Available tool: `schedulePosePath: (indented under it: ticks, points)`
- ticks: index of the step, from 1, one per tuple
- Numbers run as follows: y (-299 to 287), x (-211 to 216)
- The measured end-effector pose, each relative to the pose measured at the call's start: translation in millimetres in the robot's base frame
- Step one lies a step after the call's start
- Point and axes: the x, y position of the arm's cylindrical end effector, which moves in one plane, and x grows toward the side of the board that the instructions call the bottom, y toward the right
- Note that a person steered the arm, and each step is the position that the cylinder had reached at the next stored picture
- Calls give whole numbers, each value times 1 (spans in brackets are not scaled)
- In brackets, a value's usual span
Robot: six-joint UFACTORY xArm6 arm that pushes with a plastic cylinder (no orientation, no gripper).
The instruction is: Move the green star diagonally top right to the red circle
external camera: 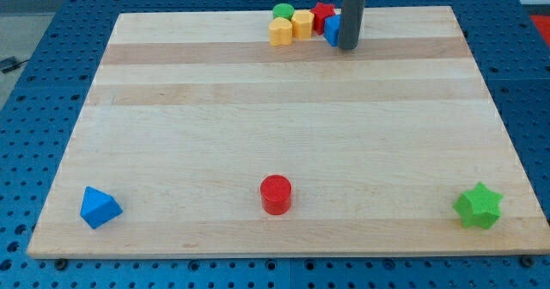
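Camera view, single frame, inspected from the rod outward. My tip (pixel 347 46) stands at the upper centre-right of the frame, near the top edge of the wooden board (pixel 284 117). The rod is a plain dark grey shaft entering from the top of the frame; it has no jaws and holds nothing. Its lower end rests at the board surface, touching or just beside the right face of a blue block (pixel 331 30), whose shape is partly hidden by the rod.

Adjoining cluster, upper centre: a red block (pixel 321 14) sits behind the blue one, its shape a star. To the left of these lie a yellow block (pixel 302 22), a second yellow block (pixel 280 32) and a green block (pixel 283 12), all packed close together.

Lower part of the frame, well apart from the tip: the red circle (pixel 276 193) stands at lower centre. The green star (pixel 478 205) lies at the lower right corner of the board, level with the red circle and far to its right. A blue triangular block (pixel 100 207) lies at the lower left corner.

The board rests on a blue perforated table (pixel 34 83). No brand marks, labels or legible writing can be read on any item.
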Motion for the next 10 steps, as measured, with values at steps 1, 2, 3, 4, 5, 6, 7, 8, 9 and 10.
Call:
schedulePosePath:
  ticks: [1,2,3,4,5,6,7,8,9,10]
  points:
    - [3,7]
    - [50,41]
    - [126,91]
    - [200,153]
    - [222,236]
    - [222,314]
    - [193,335]
    - [140,322]
    - [78,283]
    - [31,243]
